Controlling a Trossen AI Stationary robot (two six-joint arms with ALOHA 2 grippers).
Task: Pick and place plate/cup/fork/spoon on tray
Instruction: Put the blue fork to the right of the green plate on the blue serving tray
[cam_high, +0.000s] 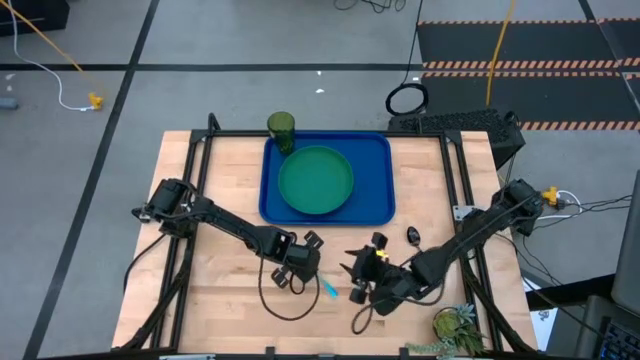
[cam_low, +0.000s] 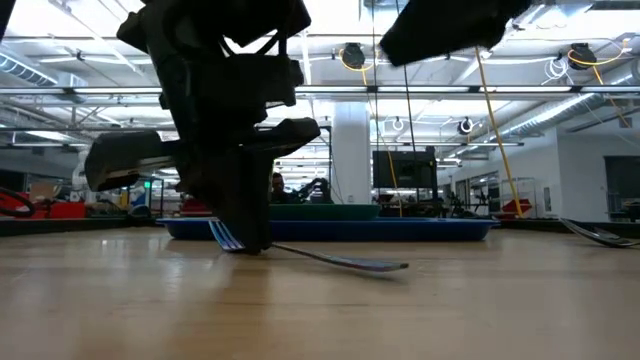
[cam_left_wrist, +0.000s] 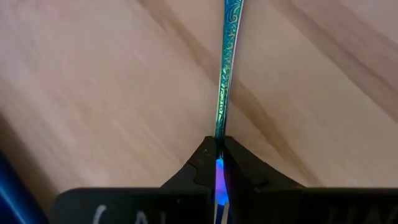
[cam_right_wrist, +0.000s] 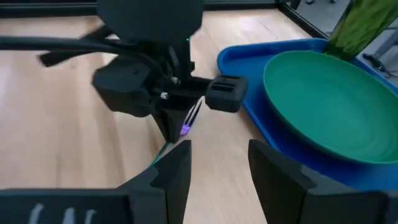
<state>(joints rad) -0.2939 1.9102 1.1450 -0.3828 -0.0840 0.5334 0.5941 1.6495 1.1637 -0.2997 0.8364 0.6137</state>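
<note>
The blue tray (cam_high: 378, 175) lies at the table's far middle with the green plate (cam_high: 316, 181) flat on it. The dark green cup (cam_high: 281, 128) stands upright at the tray's far left corner. The spoon (cam_high: 414, 236) lies on the wood right of the tray. My left gripper (cam_high: 302, 268) is shut on the fork (cam_left_wrist: 225, 68) near the table's front middle, fingertips down at the wood (cam_low: 250, 245). My right gripper (cam_high: 358, 268) is open and empty (cam_right_wrist: 217, 149) just right of the left one, above the table. My left gripper pinches the fork's slim shaft (cam_left_wrist: 219, 140) between its two fingers, where the patterned teal handle meets the smooth purple-blue neck. The fingers point down from above and lie across the fork. The fork lies low and nearly level, one end (cam_low: 395, 265) on the wood.
A potted green plant (cam_high: 458, 325) stands at the near right corner. A dark cable loop (cam_high: 285, 303) hangs from the arm near the left gripper. Bare wood lies left of the tray and along the front left.
</note>
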